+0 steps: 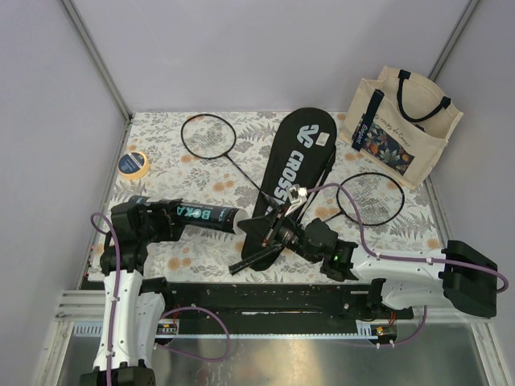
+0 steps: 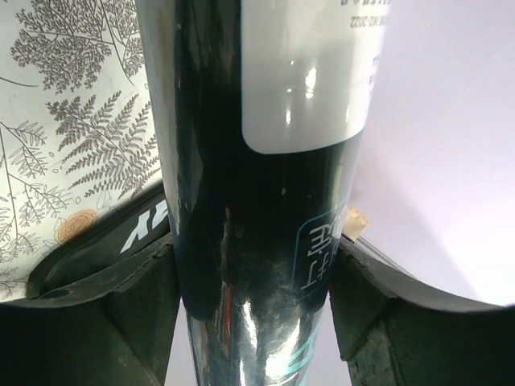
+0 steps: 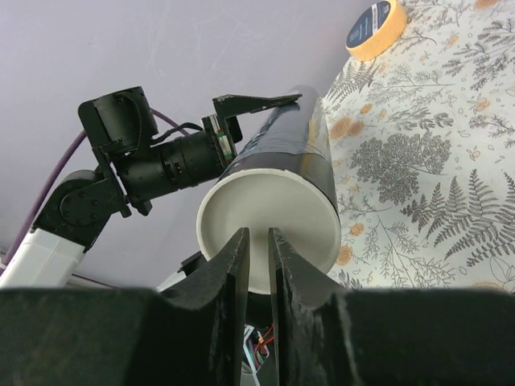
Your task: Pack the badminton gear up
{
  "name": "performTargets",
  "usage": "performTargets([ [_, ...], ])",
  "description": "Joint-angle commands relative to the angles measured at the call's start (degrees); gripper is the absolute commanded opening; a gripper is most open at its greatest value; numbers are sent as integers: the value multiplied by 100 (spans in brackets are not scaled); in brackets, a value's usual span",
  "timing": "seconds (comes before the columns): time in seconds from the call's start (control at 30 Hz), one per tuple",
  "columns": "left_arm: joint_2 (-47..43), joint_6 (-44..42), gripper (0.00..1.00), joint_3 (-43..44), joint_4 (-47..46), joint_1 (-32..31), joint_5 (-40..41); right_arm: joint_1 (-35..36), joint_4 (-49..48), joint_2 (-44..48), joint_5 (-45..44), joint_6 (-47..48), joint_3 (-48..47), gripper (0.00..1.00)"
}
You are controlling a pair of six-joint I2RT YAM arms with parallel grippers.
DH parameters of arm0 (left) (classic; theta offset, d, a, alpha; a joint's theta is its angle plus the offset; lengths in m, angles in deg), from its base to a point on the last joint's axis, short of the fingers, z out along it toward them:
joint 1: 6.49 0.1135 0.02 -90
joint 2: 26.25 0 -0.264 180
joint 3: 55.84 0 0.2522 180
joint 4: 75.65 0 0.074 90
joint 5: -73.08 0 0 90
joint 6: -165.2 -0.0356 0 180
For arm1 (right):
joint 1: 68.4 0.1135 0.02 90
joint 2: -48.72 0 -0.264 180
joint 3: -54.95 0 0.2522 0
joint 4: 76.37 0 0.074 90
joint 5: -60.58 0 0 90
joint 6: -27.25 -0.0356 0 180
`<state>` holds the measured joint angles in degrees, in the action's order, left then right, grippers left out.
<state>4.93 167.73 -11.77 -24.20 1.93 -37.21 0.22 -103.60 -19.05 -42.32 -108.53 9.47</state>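
My left gripper (image 1: 165, 219) (image 2: 253, 265) is shut on the black tube with teal lettering (image 1: 201, 215) (image 2: 257, 201) and holds it tilted above the table. The tube's white end cap (image 1: 240, 219) (image 3: 241, 201) faces my right gripper (image 1: 273, 235) (image 3: 257, 237). That gripper's jaws stand a narrow slit apart, just in front of the cap, with nothing between them. The long black "CROSSWAY" bag (image 1: 296, 157) (image 2: 96, 249) lies in the middle of the table. One thin black racket (image 1: 208, 134) lies at the back left, another (image 1: 370, 198) at the right. A small white label is on the bag.
A cream tote bag with dark handles (image 1: 402, 129) stands at the back right. A yellow-rimmed tape roll (image 1: 133, 164) (image 3: 376, 28) lies at the far left by the wall. The fern-print table cover (image 1: 169, 165) is bounded by grey walls on three sides.
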Motion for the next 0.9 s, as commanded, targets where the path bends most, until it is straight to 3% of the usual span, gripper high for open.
performTargets([
  [0.0, -121, -16, 25, 468, -561, -236, -1100, 46, 565, -325, 34, -256, -44, 24],
  [0.3, 476, -1727, 24, 871, -368, -245, -63, 37, 2515, 1589, -608, 534, 140, 40],
  [0.47, 1319, -3695, 24, 1565, -333, -245, 569, 37, 3140, 2670, -660, 614, 456, 52],
  [0.63, 2040, -5541, 25, 2216, -289, -245, 878, 37, 3439, 3453, -871, 710, 729, 72],
  [0.87, 3620, -6449, 27, 2849, 1, -245, 1967, 38, 4045, 3964, -1240, 886, 668, 92],
])
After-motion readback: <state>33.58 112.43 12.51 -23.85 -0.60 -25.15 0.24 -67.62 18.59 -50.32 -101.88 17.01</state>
